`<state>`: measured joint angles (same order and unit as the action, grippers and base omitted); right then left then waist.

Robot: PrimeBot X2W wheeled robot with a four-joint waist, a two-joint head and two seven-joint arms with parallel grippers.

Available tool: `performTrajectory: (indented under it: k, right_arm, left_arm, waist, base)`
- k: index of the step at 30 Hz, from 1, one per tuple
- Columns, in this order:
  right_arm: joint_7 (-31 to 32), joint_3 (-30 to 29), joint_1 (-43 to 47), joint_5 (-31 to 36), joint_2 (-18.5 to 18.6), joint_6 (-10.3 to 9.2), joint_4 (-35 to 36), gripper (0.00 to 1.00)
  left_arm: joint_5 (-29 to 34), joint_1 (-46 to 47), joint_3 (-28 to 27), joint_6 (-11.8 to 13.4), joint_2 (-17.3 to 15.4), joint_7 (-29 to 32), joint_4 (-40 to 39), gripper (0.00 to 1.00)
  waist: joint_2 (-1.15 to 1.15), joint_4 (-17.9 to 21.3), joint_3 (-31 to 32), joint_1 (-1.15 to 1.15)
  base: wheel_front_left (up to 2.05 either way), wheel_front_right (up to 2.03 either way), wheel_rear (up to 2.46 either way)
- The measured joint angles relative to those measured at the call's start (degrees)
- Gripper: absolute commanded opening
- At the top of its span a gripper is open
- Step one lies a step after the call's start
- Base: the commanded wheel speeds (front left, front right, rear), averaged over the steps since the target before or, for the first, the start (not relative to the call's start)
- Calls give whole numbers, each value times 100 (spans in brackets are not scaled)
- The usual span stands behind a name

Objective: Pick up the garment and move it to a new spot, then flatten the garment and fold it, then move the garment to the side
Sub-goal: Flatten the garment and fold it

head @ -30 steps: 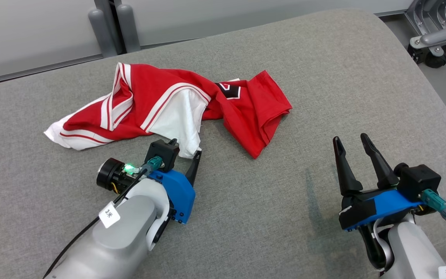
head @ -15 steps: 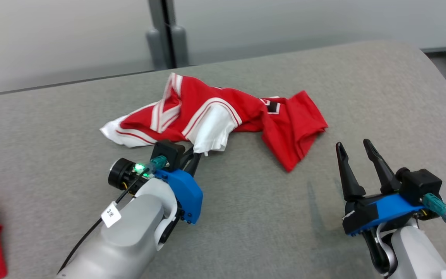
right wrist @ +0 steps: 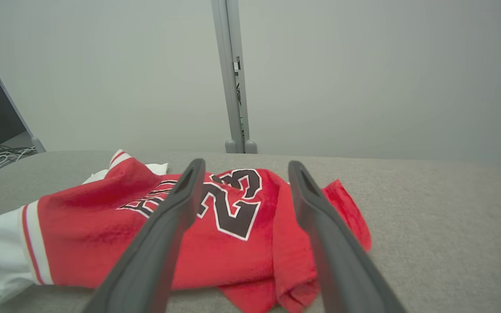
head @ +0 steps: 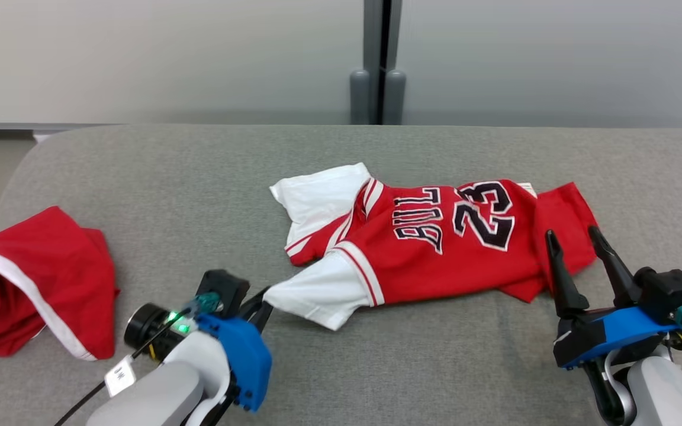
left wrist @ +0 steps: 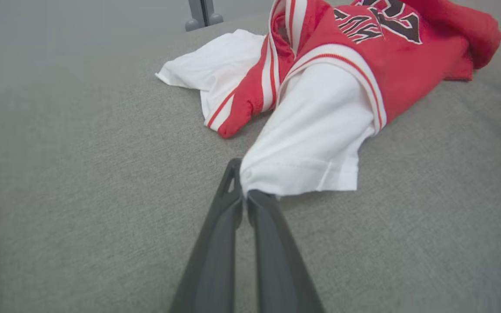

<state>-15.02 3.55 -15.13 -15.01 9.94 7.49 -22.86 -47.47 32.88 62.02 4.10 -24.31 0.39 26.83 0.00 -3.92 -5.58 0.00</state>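
The garment is a red jersey with white sleeves and a black "23". It lies partly spread on the grey padded surface. My left gripper is shut on the hem corner of the near white sleeve, low over the surface, and the left wrist view shows its fingertips pinching the cloth. My right gripper stands open at the garment's right end, nothing between its fingers. In the right wrist view the garment lies just beyond the open right gripper.
A second red and white garment lies crumpled at the left edge of the surface. Behind the surface, a pale wall carries a grey post. Bare grey padding lies in front of the jersey, between my two arms.
My left gripper has shut on the white sleeve and pulled it, so the jersey now lies stretched out with its number showing. The camera turned left, bringing the second garment into view.
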Motion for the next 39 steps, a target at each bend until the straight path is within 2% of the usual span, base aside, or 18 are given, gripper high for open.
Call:
performTrajectory:
  k: [6, 10, 15, 16, 17, 18, 19, 26, 33, 39]
  right_arm:
    - [-1, -138, 48, 0, 124, 0, 2, 100]
    - [-1, -138, 69, 0, 135, 0, 5, 100]
    - [-1, -142, 89, -1, 169, 0, 3, 100]
    - [-1, -141, 105, -1, 180, 0, -1, 100]
    - [-1, -134, 112, -1, 179, 0, -7, 100]
    - [-1, -120, 114, -2, 177, 0, -15, 100]
    - [-1, -100, 115, -4, 175, 0, -23, 100]
    - [-1, 25, 120, -20, 132, 0, -67, 100]
    - [-1, 14, 216, -43, 97, 0, -91, 100]
    - [-1, -22, 252, -45, 80, 0, -94, 100]
  left_arm:
    - [-365, -772, -234, 754, -900, 366, -1440, 0]
    - [-612, -1328, -386, 1201, -1379, 454, -1913, 0]
    - [-854, -1846, -538, 1561, -1584, 300, -2145, 0]
    - [-882, -1894, -564, 1607, -1571, 249, -2129, 3]
    - [-914, -1946, -567, 1605, -1537, 215, -2090, 47]
    - [-951, -2001, -572, 1592, -1480, 142, -1998, 95]
    - [-961, -2040, -579, 1549, -1425, 71, -1890, 100]
    - [-953, -2055, -670, 1425, -1209, -365, -1395, 100]
    - [-1002, -2170, -961, 1646, -1349, -745, -1262, 100]
    - [-838, -2160, -1491, 2007, -1437, -1400, -1401, 100]
  waist:
    - [0, -211, -14, 0]
    - [0, -205, -35, 0]
    - [0, -145, -39, 0]
    - [0, -132, -37, 0]
    - [0, -117, -31, 0]
    - [0, -101, -24, 0]
    - [0, -83, -18, 0]
    - [0, 6, 60, 0]
    - [0, -14, 142, 0]
    - [0, -57, 199, 0]
  base:
    - [0, 0, 0]
    - [0, 0, 0]
    - [0, 0, 0]
    - [0, 0, 0]
    - [0, 0, 0]
    - [0, 0, 0]
    - [0, 0, 0]
    - [0, 0, 0]
    - [0, 0, 0]
    - [0, 0, 0]
